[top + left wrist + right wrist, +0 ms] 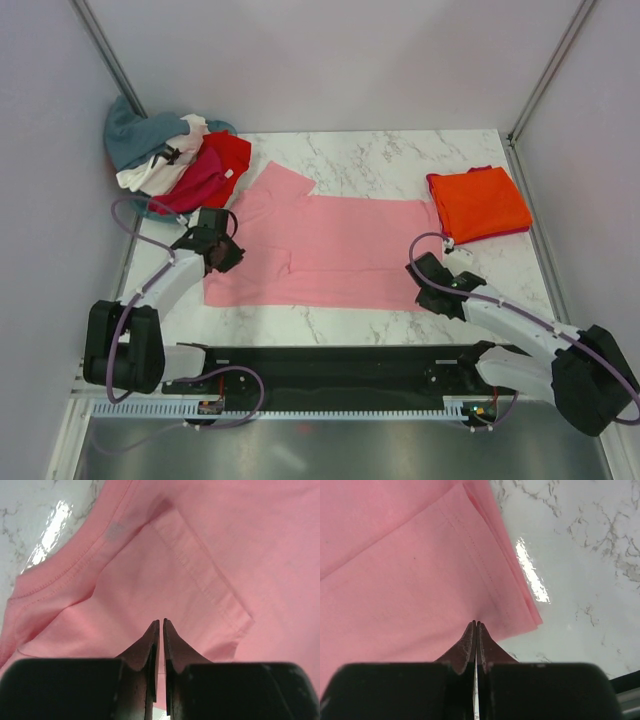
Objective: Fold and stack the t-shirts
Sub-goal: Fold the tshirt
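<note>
I see the light pink cloth t-shirt point(330, 250) lying across the middle of the white marble tabletop point(380, 160) with its near side folded over. My left tool point(159, 622) sits low over the shirt's left end, fingers all but closed with only a thin slit between them. I cannot tell whether any cloth is caught there. My right tool point(476, 624) is fully closed, its tips at the shirt's hem corner. A folded bright orange t-shirt point(478, 203) lies at the far right, just beyond the pink one. A heap of red, magenta, white and teal-grey shirts point(175, 160) sits in the far left corner.
</note>
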`<control>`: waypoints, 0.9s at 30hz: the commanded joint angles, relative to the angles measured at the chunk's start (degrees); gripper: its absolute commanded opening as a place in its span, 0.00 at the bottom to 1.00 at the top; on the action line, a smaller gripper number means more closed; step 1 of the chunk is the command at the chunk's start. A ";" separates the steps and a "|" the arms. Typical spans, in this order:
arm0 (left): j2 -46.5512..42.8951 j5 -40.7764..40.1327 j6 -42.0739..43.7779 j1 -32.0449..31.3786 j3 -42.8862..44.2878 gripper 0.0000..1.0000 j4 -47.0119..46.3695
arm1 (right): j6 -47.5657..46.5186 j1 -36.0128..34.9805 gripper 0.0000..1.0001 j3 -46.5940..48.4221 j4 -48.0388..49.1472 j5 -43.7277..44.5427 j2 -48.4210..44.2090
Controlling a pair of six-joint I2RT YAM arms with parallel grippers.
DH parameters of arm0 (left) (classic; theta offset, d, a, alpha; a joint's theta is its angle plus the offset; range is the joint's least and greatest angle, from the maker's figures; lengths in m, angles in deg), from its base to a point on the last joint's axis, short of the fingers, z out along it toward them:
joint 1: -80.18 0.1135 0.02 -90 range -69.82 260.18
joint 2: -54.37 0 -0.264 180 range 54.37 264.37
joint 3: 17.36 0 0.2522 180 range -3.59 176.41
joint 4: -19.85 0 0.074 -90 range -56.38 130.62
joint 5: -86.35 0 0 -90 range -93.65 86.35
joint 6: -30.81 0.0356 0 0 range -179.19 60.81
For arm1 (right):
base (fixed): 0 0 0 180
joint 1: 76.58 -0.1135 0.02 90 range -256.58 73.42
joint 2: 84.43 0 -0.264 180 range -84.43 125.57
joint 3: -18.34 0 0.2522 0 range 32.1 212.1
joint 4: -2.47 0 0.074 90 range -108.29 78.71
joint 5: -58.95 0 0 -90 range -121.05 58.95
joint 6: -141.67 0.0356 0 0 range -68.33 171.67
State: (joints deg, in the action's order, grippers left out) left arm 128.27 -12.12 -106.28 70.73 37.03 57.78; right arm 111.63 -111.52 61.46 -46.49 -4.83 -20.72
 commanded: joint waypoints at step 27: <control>33.93 -2.52 13.07 0.14 45.15 0.49 -3.33 | -29.47 20.43 0.44 50.17 10.15 -9.26 39.56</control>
State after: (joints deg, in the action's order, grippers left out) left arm 160.34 -13.80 -96.97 70.73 77.99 55.81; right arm 84.11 -92.81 107.39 -38.14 -13.46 15.93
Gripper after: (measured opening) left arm 0.488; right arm 0.438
